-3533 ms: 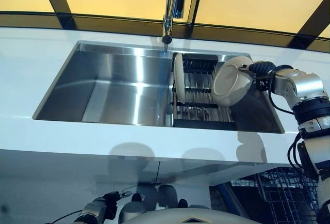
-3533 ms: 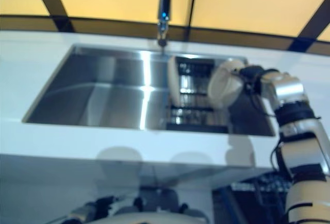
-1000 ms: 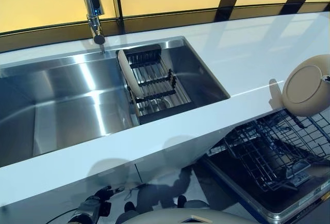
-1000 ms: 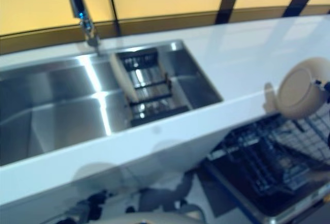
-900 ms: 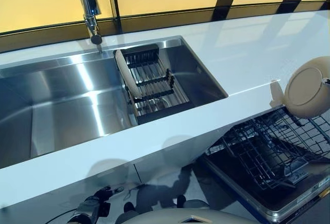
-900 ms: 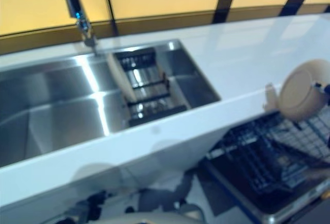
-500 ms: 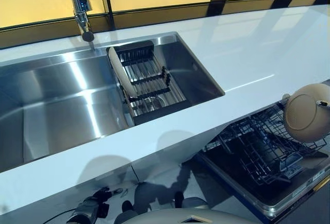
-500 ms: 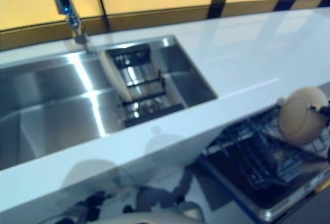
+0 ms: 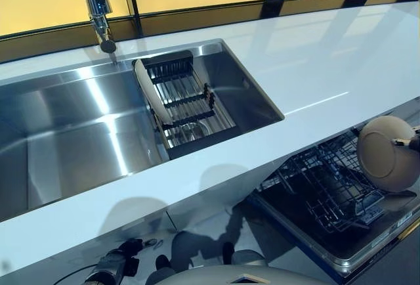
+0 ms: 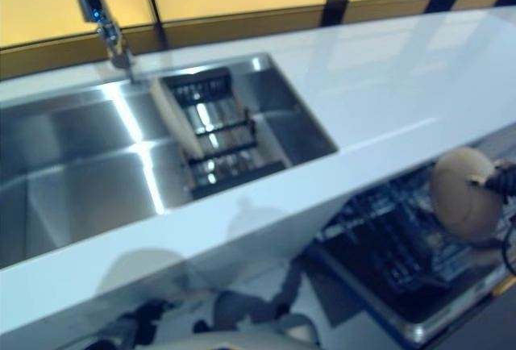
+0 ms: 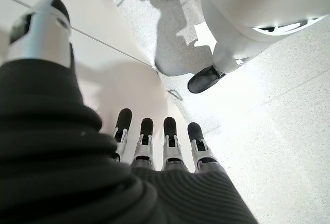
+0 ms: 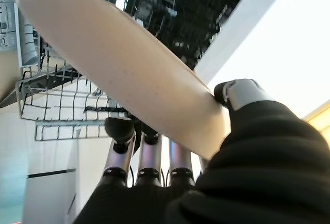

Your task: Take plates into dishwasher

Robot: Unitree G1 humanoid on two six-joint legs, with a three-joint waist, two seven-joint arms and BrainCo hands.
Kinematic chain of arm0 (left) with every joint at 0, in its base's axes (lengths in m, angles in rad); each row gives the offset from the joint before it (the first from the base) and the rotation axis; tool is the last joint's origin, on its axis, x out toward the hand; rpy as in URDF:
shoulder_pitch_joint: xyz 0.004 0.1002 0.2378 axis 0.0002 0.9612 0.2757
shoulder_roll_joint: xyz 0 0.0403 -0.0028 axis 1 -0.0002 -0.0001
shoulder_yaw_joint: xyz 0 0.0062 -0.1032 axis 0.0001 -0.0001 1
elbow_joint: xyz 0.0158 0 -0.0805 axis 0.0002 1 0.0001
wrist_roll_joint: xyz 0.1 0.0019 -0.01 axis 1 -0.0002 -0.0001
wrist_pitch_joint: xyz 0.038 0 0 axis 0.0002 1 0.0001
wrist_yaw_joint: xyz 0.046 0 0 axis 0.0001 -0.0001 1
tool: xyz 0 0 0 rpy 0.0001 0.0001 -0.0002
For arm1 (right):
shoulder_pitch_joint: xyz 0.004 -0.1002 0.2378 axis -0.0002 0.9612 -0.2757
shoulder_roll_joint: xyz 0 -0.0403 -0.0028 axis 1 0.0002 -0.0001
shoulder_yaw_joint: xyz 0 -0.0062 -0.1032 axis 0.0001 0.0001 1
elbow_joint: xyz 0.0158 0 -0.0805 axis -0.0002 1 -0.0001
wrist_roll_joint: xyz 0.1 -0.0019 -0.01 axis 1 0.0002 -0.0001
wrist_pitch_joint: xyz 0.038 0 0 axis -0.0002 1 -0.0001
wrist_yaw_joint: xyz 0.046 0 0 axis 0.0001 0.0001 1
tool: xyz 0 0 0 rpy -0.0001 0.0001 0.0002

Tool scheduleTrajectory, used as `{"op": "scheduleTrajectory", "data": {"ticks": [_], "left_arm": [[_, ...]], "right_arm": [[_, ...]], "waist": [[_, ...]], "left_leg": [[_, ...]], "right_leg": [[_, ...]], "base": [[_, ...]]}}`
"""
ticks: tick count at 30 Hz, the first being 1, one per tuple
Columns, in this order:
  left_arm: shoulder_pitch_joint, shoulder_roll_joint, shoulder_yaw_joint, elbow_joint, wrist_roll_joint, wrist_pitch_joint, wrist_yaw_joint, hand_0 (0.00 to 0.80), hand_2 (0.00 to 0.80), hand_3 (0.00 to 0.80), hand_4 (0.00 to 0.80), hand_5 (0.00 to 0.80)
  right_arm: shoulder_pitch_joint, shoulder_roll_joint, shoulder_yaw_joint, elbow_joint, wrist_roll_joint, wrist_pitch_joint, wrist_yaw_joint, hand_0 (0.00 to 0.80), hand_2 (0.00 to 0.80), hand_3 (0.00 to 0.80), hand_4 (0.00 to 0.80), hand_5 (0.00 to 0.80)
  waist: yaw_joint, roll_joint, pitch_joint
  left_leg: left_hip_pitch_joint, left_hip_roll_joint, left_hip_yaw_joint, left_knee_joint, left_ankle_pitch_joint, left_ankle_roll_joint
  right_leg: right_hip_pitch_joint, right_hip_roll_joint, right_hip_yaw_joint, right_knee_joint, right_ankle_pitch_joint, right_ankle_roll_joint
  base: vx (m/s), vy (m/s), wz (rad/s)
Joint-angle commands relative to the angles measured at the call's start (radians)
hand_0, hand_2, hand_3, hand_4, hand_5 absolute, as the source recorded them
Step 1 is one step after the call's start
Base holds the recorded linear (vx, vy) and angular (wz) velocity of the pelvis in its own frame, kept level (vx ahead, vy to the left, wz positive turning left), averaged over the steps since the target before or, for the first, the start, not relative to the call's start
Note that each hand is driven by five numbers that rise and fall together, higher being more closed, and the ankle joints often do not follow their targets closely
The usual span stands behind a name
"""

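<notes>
One cream plate sits at the right edge of the frame, pinched between thumb and fingers of the right robot hand, over the dishwasher rack. Another plate stands in the sink rack, upper centre. Left robot hand hangs relaxed, lower left.

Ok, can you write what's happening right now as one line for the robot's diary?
right hand: pinching plate | plate: above dishwasher rack | left hand: idle, low | second plate: in sink rack
</notes>
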Motion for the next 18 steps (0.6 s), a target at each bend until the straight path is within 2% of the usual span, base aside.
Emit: {"op": "scheduleTrajectory", "data": {"ticks": [1, 10, 18], "left_arm": [[-0.065, 0.025, 0.018, 0.038, 0.038, -0.010, -0.011, 0.000, 0.000, 0.000, 0.000, 0.000], [-0.074, 0.025, 0.018, 0.033, 0.047, -0.001, -0.017, 0.000, 0.000, 0.000, 0.000, 0.000], [-0.066, 0.023, 0.036, -0.006, 0.029, -0.006, -0.025, 0.000, 0.000, 0.000, 0.000, 0.000]], "right_arm": [[-0.108, 0.018, 0.040, -0.016, -0.045, -0.045, 0.003, 0.800, 0.800, 0.800, 0.800, 0.800], [-0.175, 0.081, 0.147, 0.029, -0.065, -0.060, 0.014, 0.800, 0.800, 0.800, 0.800, 0.800], [-0.204, 0.148, 0.213, 0.077, -0.055, -0.042, 0.018, 0.800, 0.800, 0.800, 0.800, 0.800]], "waist": [[0.036, 0.014, -0.027], [0.058, 0.014, -0.021], [0.080, 0.015, -0.012]], "left_leg": [[0.042, -0.026, 0.000, 0.012, -0.087, 0.066], [0.041, -0.027, -0.008, 0.016, -0.089, 0.067], [0.041, -0.026, -0.014, 0.020, -0.090, 0.068]], "right_leg": [[-0.087, 0.057, 0.035, 0.105, 0.006, 0.050], [-0.078, 0.049, 0.017, 0.105, 0.001, 0.050], [-0.071, 0.043, 0.002, 0.107, -0.003, 0.050]], "base": [[0.000, 0.000, 0.00], [0.000, 0.000, 0.00], [0.002, -0.006, 0.01]]}}
